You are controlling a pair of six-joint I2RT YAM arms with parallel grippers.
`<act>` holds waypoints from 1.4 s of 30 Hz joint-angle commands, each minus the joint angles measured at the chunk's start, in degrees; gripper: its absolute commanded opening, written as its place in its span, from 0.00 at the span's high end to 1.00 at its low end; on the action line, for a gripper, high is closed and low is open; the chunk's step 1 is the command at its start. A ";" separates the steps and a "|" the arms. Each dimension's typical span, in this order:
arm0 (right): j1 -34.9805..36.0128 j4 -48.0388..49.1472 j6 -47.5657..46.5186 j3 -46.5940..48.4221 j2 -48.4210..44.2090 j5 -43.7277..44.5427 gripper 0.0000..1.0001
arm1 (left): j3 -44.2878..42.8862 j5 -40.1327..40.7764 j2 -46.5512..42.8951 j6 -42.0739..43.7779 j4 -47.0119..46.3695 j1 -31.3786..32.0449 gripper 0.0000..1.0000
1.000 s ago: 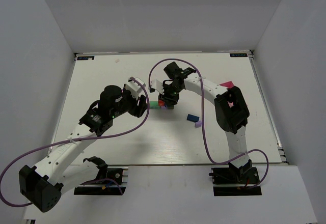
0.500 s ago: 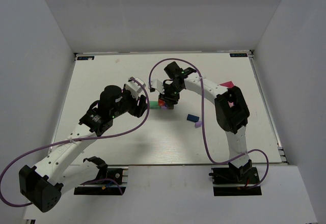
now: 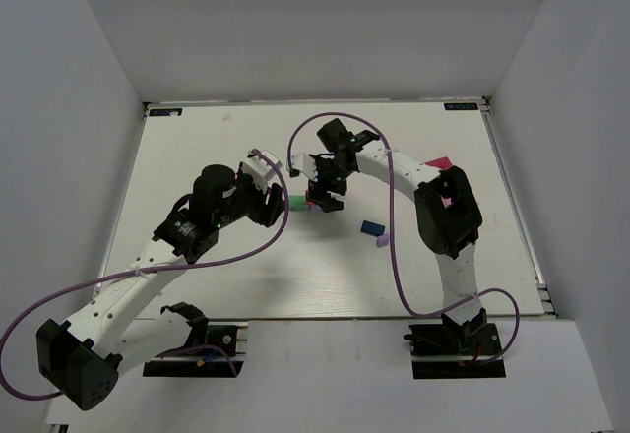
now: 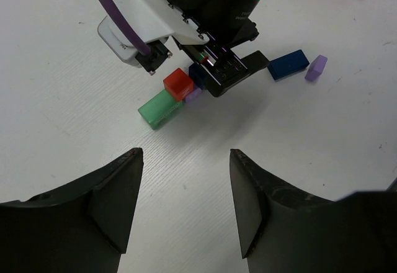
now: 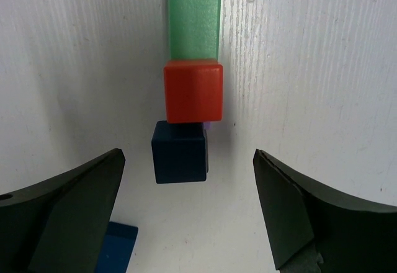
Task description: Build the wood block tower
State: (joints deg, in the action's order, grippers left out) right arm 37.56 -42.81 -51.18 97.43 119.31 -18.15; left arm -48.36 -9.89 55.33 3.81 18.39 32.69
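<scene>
dark blue cube (image 5: pixel 180 151) released on the tower (image 4: pixel 177 93), mid table (image 3: pixel 197 157).
right gripper (image 5: pixel 186 160) now spread wide around it, no longer clamped; left gripper (image 4: pixel 185 155) half open, empty, near the green bar (image 5: pixel 195 18).

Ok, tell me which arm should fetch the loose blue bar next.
Probably right. The right end effector stands open over the tower, and the blue bar lies on that arm's side; the left end effector sits across the tower from it.
</scene>
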 commanded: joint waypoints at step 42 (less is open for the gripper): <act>-19.54 23.20 28.14 -48.21 -59.88 15.33 0.60 | -20.88 1.01 32.10 2.75 1.90 21.10 0.39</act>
State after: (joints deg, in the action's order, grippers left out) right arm 18.98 -22.48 -25.85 49.30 62.37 -5.61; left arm -64.79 -11.88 84.14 2.33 16.99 51.66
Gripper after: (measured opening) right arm 0.396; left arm 0.604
